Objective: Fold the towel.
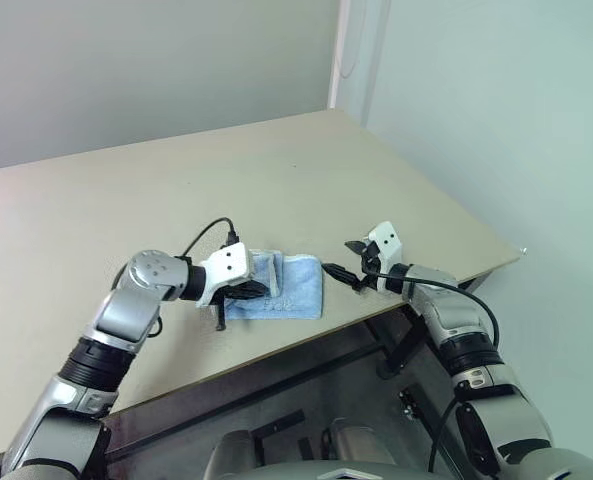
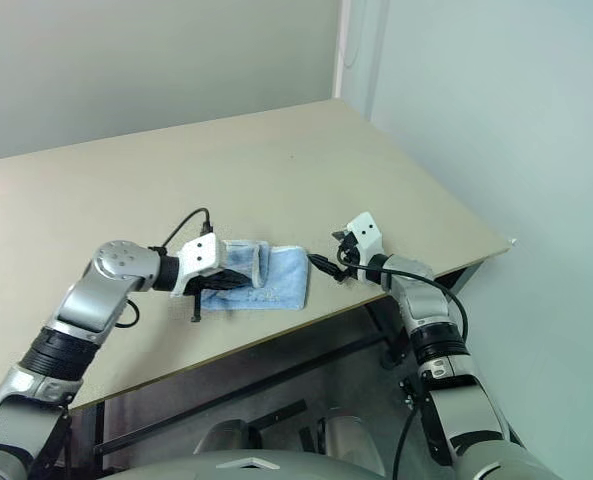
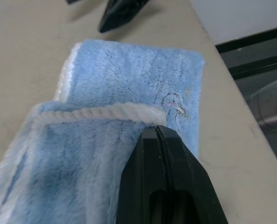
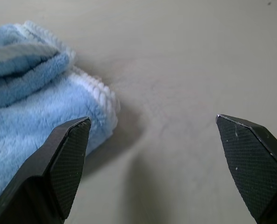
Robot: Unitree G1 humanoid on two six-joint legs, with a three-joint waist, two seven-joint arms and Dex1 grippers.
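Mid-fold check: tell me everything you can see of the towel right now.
The towel is a small light blue terry cloth with white stitched edging and a small dark embroidered mark. It lies near the front edge of the beige table, partly folded, one layer doubled over the flat part. The left gripper is on the folded layer's white edge, fingers shut; whether it pinches the cloth I cannot tell. The right gripper stands open beside it, not touching.

Bare test room or lab: plain beige table (image 1: 176,190), blank pale walls (image 1: 126,70), no furnishings
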